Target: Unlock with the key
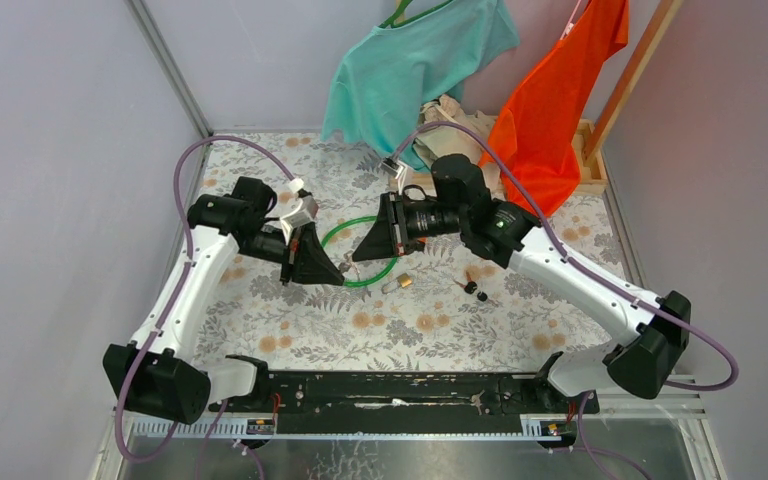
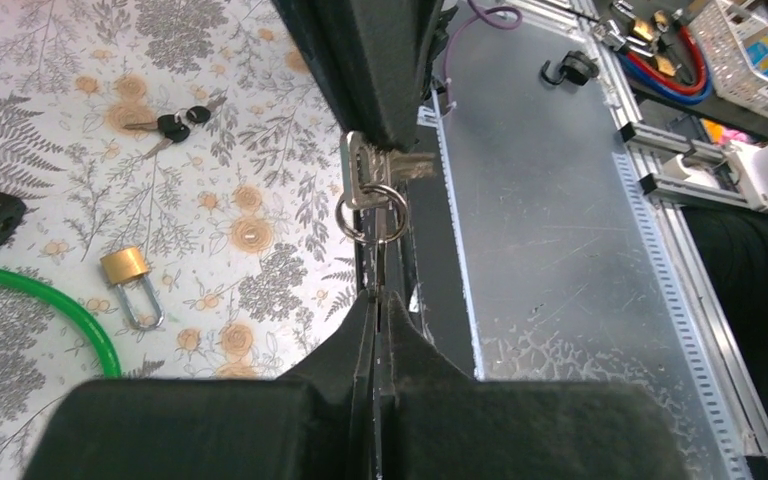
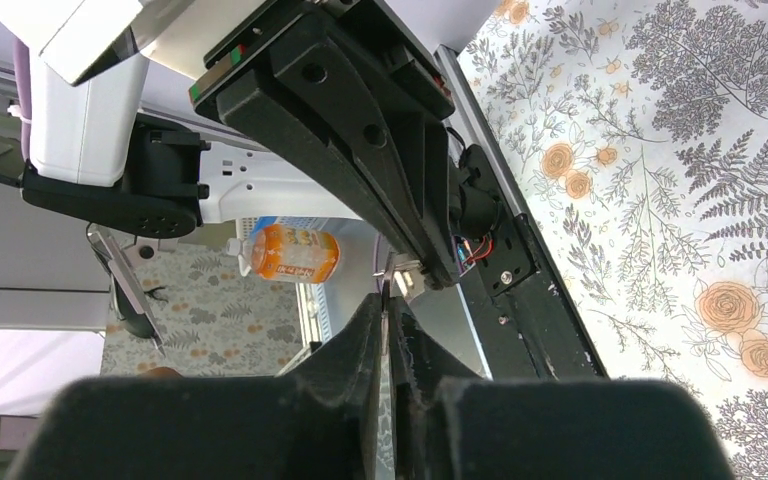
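My left hand (image 2: 375, 300) and right hand (image 2: 385, 140) each pinch one end of the silver key bunch (image 2: 362, 172) in mid-air, the left closed down tight, the right open just a crack. The black-headed key (image 2: 173, 125) lies on the worktop (image 2: 260, 90).

Robotics lab; aluminium-framed cell (image 1: 172, 70)

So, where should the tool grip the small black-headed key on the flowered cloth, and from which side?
Take the small silver key with a black plastic head by that head, coming straight down. It lies flat on the flowered cloth, and the head looks thicker than the blade, which should stay free for unlocking. Its twin key lies close beside it.
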`<state>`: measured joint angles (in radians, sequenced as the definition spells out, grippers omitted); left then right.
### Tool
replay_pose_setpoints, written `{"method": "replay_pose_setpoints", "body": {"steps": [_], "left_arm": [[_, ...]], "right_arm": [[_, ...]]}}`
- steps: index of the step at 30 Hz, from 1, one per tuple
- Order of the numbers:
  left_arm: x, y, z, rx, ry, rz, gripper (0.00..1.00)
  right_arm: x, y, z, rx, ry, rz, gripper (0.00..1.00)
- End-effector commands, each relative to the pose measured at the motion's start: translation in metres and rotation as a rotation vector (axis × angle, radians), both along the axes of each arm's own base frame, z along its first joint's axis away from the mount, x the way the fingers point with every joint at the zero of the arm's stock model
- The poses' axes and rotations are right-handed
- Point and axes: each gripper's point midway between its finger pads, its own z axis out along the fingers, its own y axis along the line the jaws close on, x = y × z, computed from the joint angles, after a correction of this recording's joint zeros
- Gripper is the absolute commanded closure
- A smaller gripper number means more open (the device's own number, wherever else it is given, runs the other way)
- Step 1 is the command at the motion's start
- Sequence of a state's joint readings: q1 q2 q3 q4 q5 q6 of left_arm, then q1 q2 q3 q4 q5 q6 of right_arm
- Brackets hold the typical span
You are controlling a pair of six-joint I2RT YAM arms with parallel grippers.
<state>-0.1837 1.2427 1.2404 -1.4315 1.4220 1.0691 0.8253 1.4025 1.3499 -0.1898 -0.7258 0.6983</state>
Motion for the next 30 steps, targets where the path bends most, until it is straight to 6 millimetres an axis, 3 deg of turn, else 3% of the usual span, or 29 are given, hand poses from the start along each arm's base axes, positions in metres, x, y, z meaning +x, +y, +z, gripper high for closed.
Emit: {"method": "replay_pose_setpoints", "body": {"steps": [1, 6, 10, 14, 18, 23, 30], "left_arm": [[0.001, 0.007, -0.005, 0.094, -0.079, 0.008, 1.00], [0.021, 0.019, -0.019, 0.252, -0.140, 0.086, 1.00], [0.040, 0.030, -0.013, 0.348, -0.195, 0.201, 1.00], [0.042, 0.032, 0.007, 0.365, -0.195, 0.258, 1.00], [0.019, 0.022, 0.023, 0.315, -0.030, 0.199, 1.00], [0.004, 0.011, 0.025, 0.278, 0.166, 0.161, 1.00], [-0.005, 0.005, 0.026, 0.248, 0.232, 0.123, 1.00]], "right_arm": [[-0.014, -0.006, 0.026, 0.066, -0.050, 0.025, 0.83], [-0.012, -0.012, 0.027, 0.047, -0.073, -0.001, 0.50], [-0.006, -0.018, 0.026, 0.019, -0.126, -0.036, 0.41], [-0.001, -0.012, 0.027, 0.022, -0.145, -0.024, 0.40], [-0.005, -0.002, 0.024, 0.054, -0.142, 0.055, 0.43], [-0.020, -0.003, 0.033, 0.101, -0.289, 0.146, 0.44], [-0.008, -0.001, 0.029, 0.020, -0.436, 0.140, 0.47]]}}
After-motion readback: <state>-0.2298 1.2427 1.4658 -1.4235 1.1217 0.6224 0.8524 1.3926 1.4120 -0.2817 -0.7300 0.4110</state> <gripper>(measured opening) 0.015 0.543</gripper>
